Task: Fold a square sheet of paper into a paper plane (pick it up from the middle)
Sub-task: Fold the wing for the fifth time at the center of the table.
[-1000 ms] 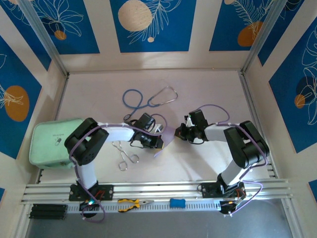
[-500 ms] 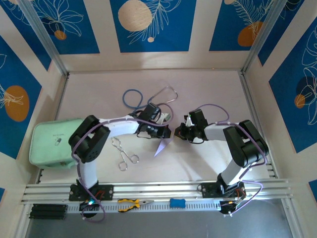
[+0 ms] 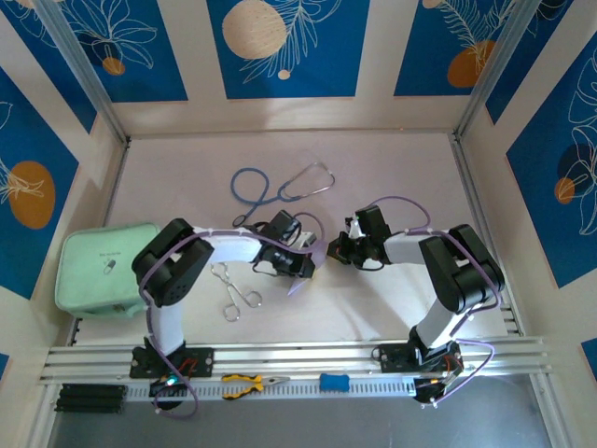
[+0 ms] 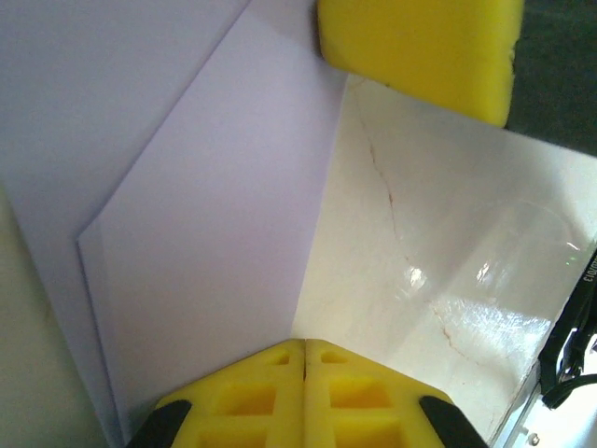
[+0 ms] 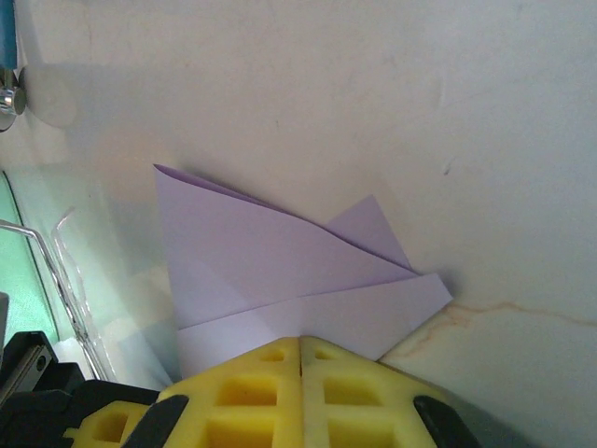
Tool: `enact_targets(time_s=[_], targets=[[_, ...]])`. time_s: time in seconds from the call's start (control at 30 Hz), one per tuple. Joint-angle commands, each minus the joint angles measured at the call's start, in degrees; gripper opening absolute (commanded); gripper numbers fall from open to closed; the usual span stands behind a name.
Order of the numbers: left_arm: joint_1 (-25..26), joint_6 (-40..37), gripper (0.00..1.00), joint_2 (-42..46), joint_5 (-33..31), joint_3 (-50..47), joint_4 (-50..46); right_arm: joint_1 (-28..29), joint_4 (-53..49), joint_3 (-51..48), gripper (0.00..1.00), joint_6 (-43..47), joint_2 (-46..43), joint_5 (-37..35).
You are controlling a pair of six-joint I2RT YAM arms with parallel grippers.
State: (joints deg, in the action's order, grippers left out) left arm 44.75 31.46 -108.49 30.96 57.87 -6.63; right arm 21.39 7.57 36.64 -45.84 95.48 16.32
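The sheet of thin pale lilac paper (image 3: 301, 282) is near the middle of the pale table (image 3: 401, 168), a little closer to the near edge, between the two grippers. It is already partly folded. From the right wrist (image 5: 261, 261) I see slanted layers that end in a sharp point on the left and two smaller points on the right. From the left wrist (image 4: 215, 233) one flap lies over another with a clean straight edge. The left gripper (image 3: 304, 267) comes to the sheet from the left side. Its yellow foam fingers are pressed together with no gap (image 4: 305, 347), and the paper's edge runs into the line between them, so they pinch the sheet. The right gripper (image 3: 334, 250) comes from the right side. Its yellow fingers are also pressed together (image 5: 300, 343) on the near edge of the sheet, which disappears under them. One of its yellow pads (image 4: 410, 51) is visible at the far end of the paper in the left wrist view. A blue-tubed stethoscope with metal ear pieces (image 3: 270, 187) lies toward the far edge, left of the middle. A mint-green padded pouch (image 3: 98, 266) sits at the left edge, and silver metal forceps (image 3: 233, 291) lie between it and the sheet.
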Motion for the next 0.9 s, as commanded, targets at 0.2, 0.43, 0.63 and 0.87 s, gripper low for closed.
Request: enact_targets(time_s=[0.2,0.43,0.63,0.87], targets=[[1.43,-1.73,0.08,3.76,-1.89,-6.27,-10.03,-0.56,-5.88,-0.65,0.01,1.28,2.61,-4.8],[1.61,-1.4,0.07,6.21,-2.57,-8.16,-11.67,-0.55,-6.08,-0.61,0.01,1.37,2.6,-4.72],[1.64,-0.76,0.08,11.7,-3.19,-7.51,-9.67,-0.27,-4.0,-0.34,0.01,2.63,2.18,-1.78],[-1.73,1.75,0.18,19.58,-9.22,-8.2,-6.44,-0.02,-0.02,0.18,0.03,5.3,-0.39,3.62]])
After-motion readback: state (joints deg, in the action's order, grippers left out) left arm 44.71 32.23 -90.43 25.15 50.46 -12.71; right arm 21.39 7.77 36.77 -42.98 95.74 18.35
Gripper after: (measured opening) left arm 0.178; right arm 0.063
